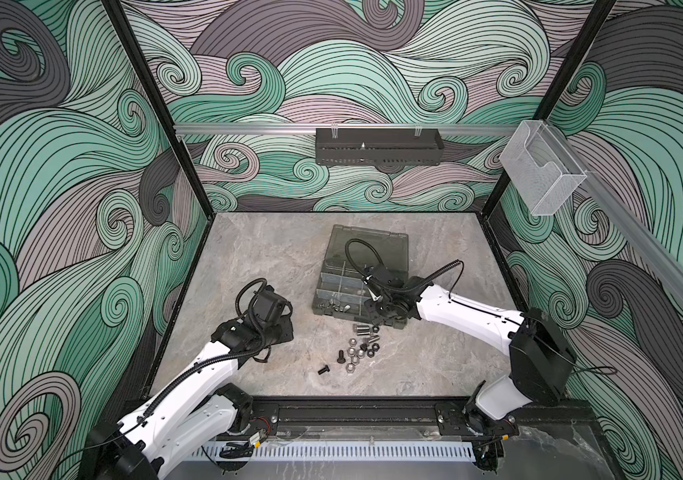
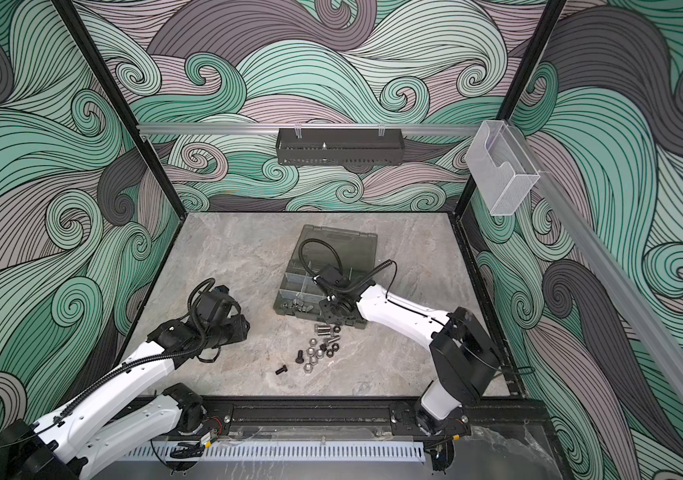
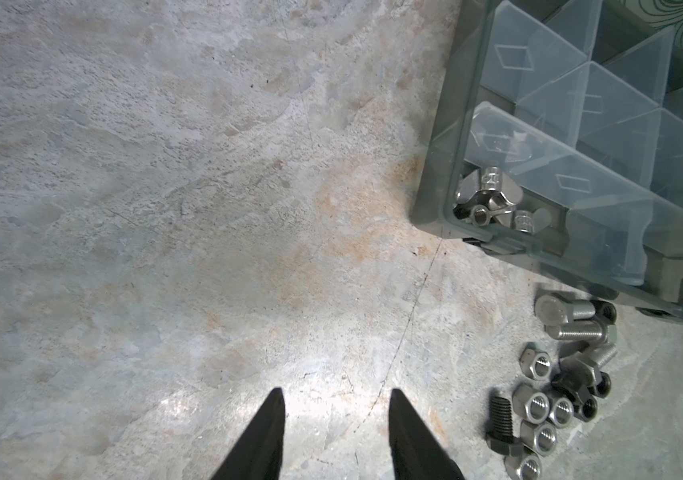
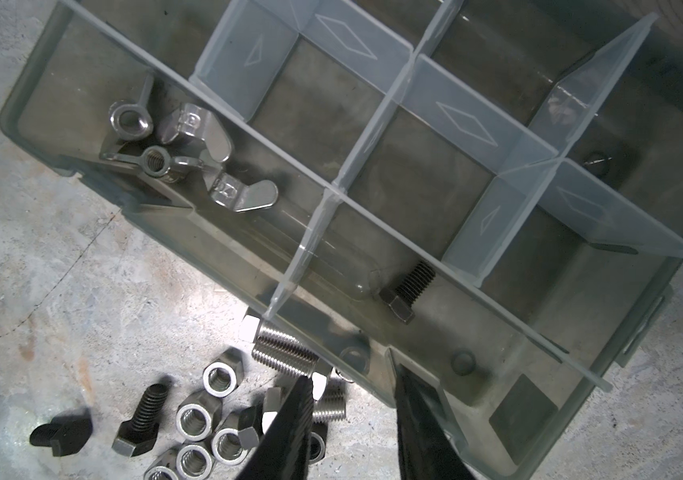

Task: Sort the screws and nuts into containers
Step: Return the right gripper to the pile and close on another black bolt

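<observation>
The grey organizer case lies open mid-table, and its containers are split by clear dividers. One black screw lies in a front compartment. Loose silver nuts, silver screws and black screws sit in a pile on the table just in front of the case. My right gripper hangs open and empty over the case's front wall, one finger above the pile. Left of the pile, my left gripper is open over bare table, holding nothing.
Several wing nuts fill the case's front corner compartment. The case lid lies flat behind the case. A black perforated tray hangs on the back wall and a silver mesh holder on the right rail.
</observation>
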{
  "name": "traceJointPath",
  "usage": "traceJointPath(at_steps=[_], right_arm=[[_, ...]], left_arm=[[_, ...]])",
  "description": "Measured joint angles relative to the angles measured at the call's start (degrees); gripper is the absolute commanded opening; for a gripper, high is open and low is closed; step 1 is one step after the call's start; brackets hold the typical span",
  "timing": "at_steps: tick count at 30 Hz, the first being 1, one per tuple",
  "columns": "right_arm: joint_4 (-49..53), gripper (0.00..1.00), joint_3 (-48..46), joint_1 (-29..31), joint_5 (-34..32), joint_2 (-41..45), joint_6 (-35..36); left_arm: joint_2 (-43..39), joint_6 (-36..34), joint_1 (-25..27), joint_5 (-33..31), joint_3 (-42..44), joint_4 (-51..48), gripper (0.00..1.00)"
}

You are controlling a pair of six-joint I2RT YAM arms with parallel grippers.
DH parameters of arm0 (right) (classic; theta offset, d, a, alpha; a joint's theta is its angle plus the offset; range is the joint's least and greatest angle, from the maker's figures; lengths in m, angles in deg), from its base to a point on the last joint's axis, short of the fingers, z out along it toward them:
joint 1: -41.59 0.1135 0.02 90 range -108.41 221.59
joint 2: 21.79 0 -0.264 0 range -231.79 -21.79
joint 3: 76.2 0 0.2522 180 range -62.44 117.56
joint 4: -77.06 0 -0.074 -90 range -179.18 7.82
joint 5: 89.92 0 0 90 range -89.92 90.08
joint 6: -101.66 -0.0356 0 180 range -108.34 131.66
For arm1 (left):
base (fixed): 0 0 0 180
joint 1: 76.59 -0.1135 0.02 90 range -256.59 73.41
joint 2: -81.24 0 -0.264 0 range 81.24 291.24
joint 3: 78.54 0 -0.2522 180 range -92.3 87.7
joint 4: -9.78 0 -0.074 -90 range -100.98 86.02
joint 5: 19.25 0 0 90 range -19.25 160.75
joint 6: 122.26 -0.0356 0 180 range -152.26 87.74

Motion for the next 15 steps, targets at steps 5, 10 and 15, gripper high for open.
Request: traceJointPath(at_steps=[5,10,15], right_arm=[[0.0,0.35,0.0,3.2,0.5,0.1,-0.3],[-0.2,0.35,-0.2,8.3,1.6,1.4,-0.5],[-1.3,0.35,-2.6,12.2,2.9,2.8,-0.9]], left_arm=[[0.0,0.1,0.0,-0.2,0.0,0.0,0.44],[0.0,0.1,-0.1,-0.3,0.0,0.0,0.45],[0.0,0.1,-0.4,-0.4,0.0,0.0,0.45]])
